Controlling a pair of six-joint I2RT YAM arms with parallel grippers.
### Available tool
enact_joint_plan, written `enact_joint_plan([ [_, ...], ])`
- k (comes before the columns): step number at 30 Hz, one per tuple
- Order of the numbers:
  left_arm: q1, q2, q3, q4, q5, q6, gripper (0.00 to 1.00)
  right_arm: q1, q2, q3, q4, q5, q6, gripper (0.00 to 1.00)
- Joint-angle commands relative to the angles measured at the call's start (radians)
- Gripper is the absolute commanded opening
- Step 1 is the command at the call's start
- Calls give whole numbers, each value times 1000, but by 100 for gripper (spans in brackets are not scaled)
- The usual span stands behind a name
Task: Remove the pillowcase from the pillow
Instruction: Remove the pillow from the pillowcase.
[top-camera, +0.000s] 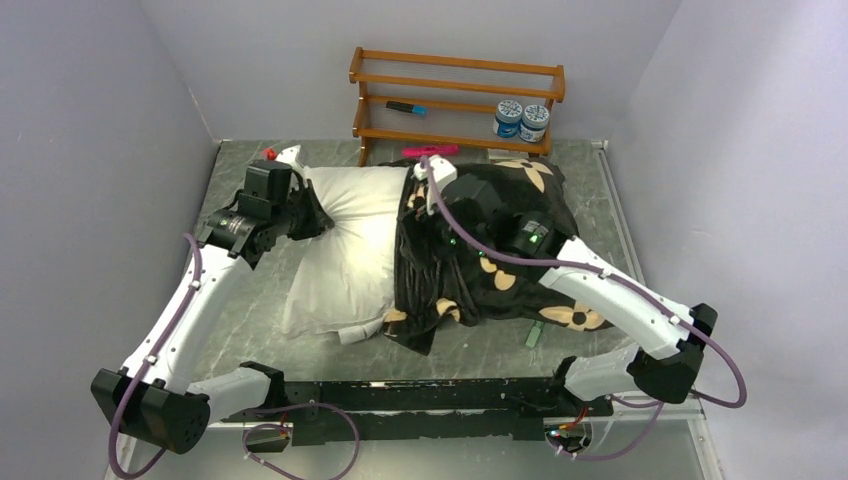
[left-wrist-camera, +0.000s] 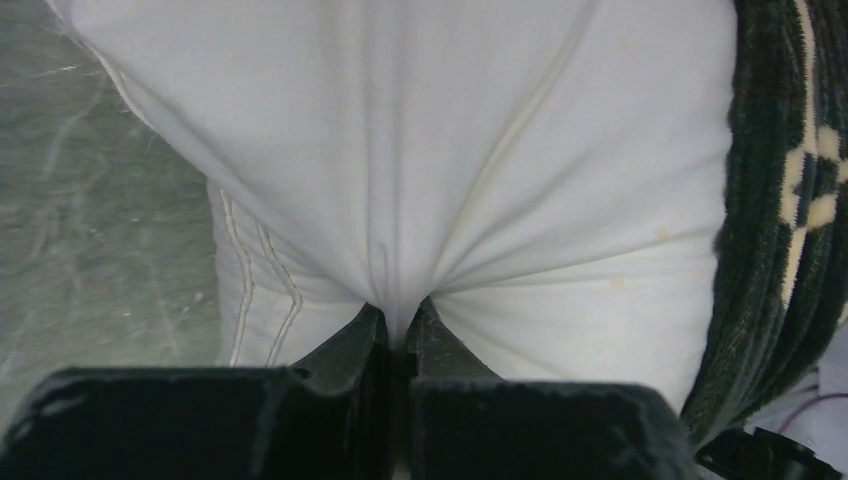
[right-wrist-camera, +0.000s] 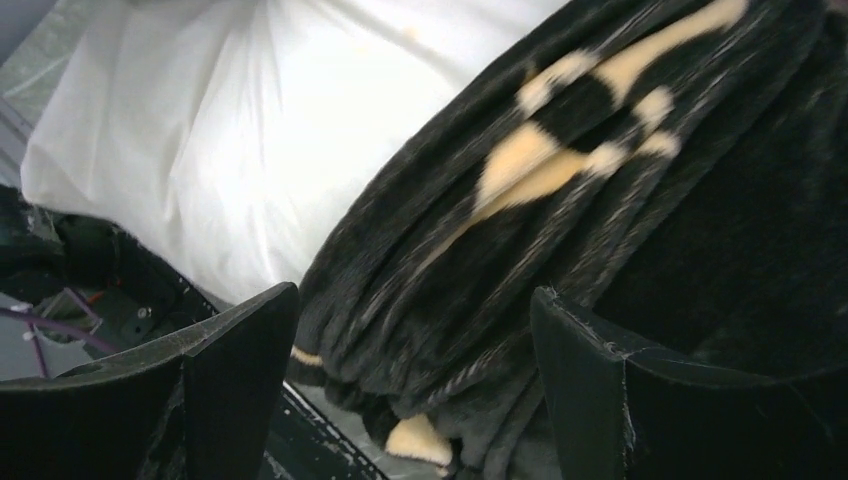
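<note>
The white pillow (top-camera: 345, 250) lies on the table, its left half bare. The black pillowcase (top-camera: 500, 250) with cream flowers covers its right half, bunched in folds along the middle. My left gripper (top-camera: 305, 215) is shut on the pillow's left end; in the left wrist view its jaws pinch a fold of white fabric (left-wrist-camera: 400, 310). My right gripper (top-camera: 440, 240) is open above the bunched pillowcase edge; in the right wrist view the folds (right-wrist-camera: 450, 300) lie between its spread fingers (right-wrist-camera: 240, 340), not clamped.
A wooden rack (top-camera: 455, 100) stands at the back with two blue-lidded jars (top-camera: 522, 120) and a marker. A pink item (top-camera: 430, 150) and a red item (top-camera: 270, 154) lie at the back. Grey walls close both sides.
</note>
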Motion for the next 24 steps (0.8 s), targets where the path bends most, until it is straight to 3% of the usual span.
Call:
enact_joint_plan([
  [1, 34, -67, 98, 10, -188, 59, 5, 117, 23, 34, -68, 144, 95, 87],
  [7, 34, -88, 93, -4, -202, 66, 5, 272, 46, 1, -123, 267, 234, 85],
  [13, 34, -86, 109, -9, -205, 79, 5, 311, 75, -69, -85, 284, 297, 79],
  [19, 34, -90, 135, -36, -248, 95, 5, 311, 119, -116, -58, 338, 303, 70],
  [24, 32, -85, 168, -60, -307, 110, 5, 311, 148, -139, -58, 397, 298, 52],
])
